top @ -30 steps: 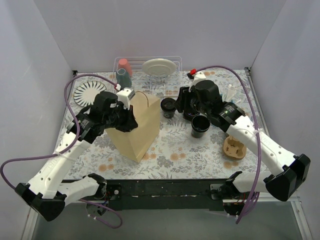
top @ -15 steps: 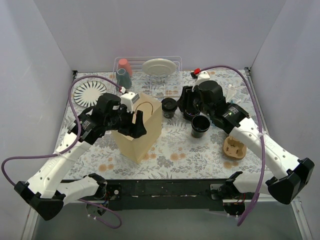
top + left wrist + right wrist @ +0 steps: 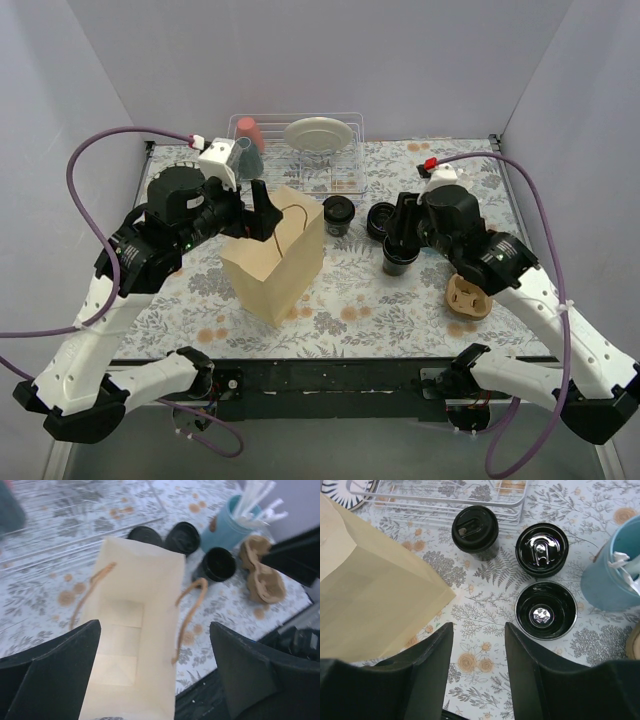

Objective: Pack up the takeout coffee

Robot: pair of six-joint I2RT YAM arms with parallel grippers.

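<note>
The tall brown paper bag [image 3: 272, 262] stands upright with its mouth wide open, and my guess is that's so the cups can go straight down into it. The left gripper [image 3: 155, 627] hangs right above the bag's mouth with its fingers spread wide and nothing in them. I'd say it's only there to keep the opening clear.

None of the coffee is in the bag yet. The small round black cup with a black lid [image 3: 475, 529] sits just off the bag's far corner. The open black cup [image 3: 545, 609] is a bit further out from the bag on the same side. The right gripper [image 3: 478, 625] hovers between the bag and that open cup, jaws partway apart and empty. Looks to me like it's lining up for a grab.

Hard to call:
- The glossy ringed black disc [image 3: 541, 548], out from the bag beside the open cup, could be a loose lid or a capped cup.
- From the top view the right arm covers part of the open cup.
- The bag's floor looks bare from the left wrist, but its near end is cut off.
- I can't tell if the open cup has anything in it; there's just a bright glint at the bottom.
</note>
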